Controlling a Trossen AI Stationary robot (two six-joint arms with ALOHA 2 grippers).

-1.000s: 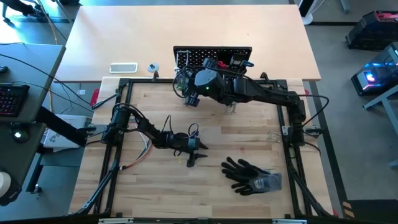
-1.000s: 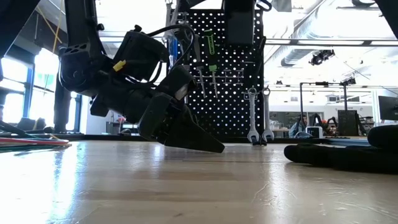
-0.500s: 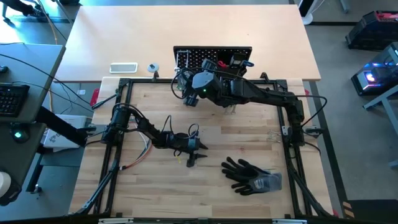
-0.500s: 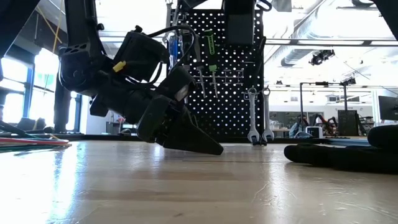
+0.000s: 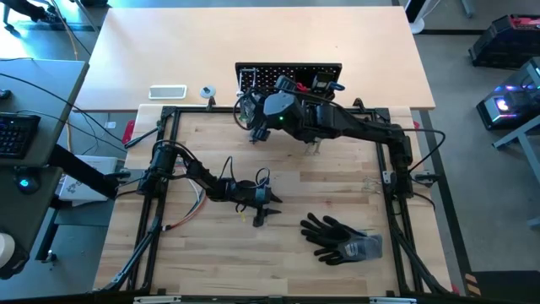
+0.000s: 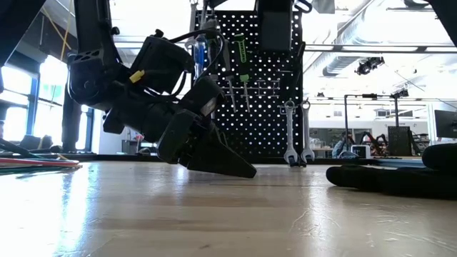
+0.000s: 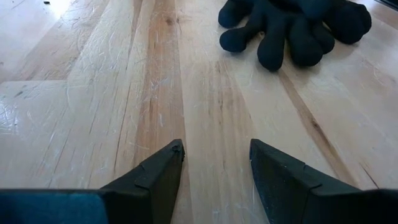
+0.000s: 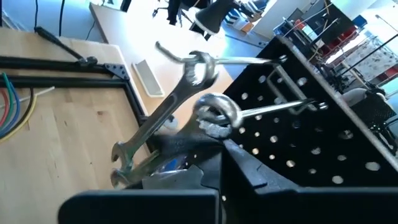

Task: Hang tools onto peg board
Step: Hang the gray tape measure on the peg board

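Shifted slightly rightward, right pincer (image 5: 251, 121) pinches wrench (image 8: 163, 118) against peg board (image 5: 288, 78); left pincer (image 7: 213, 163) spread.

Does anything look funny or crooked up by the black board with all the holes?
Yes. A silver wrench hangs slanted from a hook on the peg board, not straight down like the two wrenches lower on the board. The shut right gripper is right beside it.

No readable text

No words, labels, brands or numbers can be made out anywhere; the green screwdriver handle (image 6: 240, 48) bears marks too small to read.
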